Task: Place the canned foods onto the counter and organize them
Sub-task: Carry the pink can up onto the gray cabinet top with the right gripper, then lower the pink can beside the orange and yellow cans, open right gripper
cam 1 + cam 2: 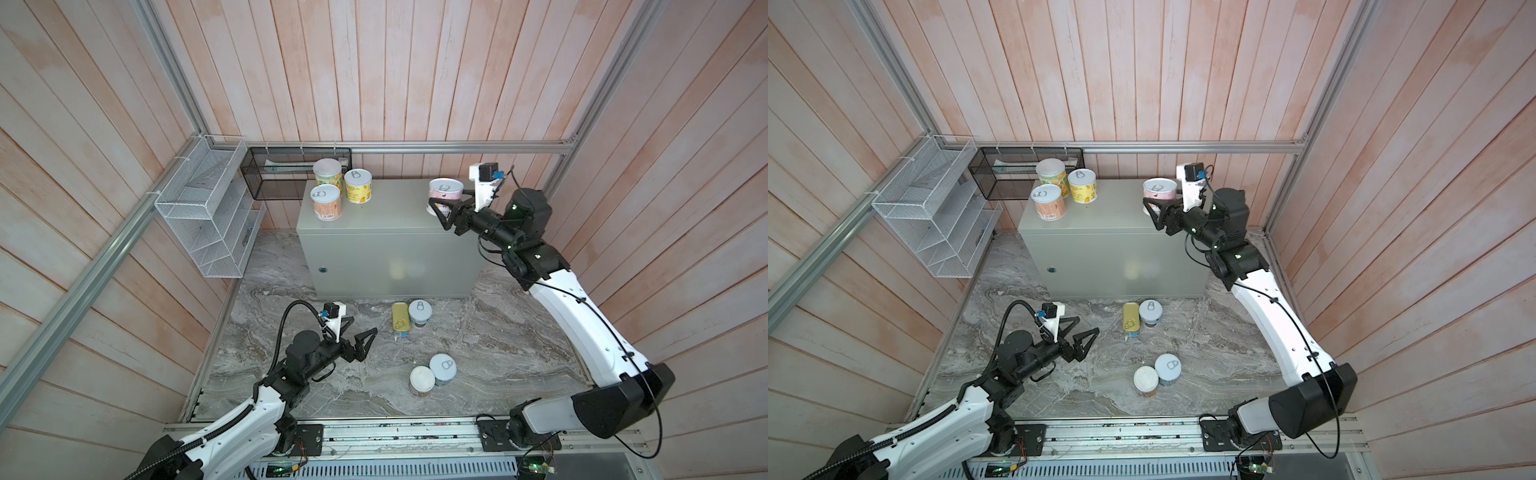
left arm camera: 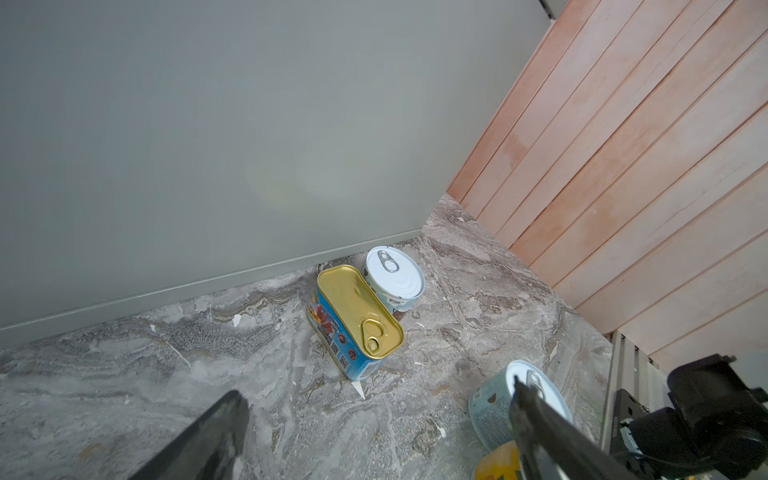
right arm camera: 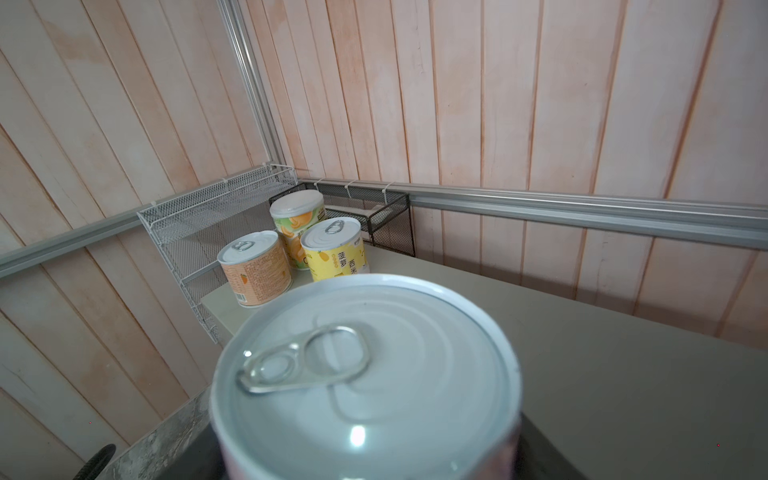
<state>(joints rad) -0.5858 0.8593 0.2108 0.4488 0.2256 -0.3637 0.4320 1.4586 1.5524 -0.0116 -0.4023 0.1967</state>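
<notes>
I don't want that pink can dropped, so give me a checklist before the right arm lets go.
1. Grip of right gripper on pink can: ok.
2. Can upright, lid up: ok.
3. Can above the counter top: ok.
4. Its base resting on the counter: cannot tell.
5. Well apart from the three cans already there: ok.
6. Other arm: left gripper open, over stone surface, out of the way: ok.

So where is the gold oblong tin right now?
In both top views the gold oblong tin sits on the marbled stone surface just in front of the grey metal box, near the middle, right beside a pull-tab can.
</notes>
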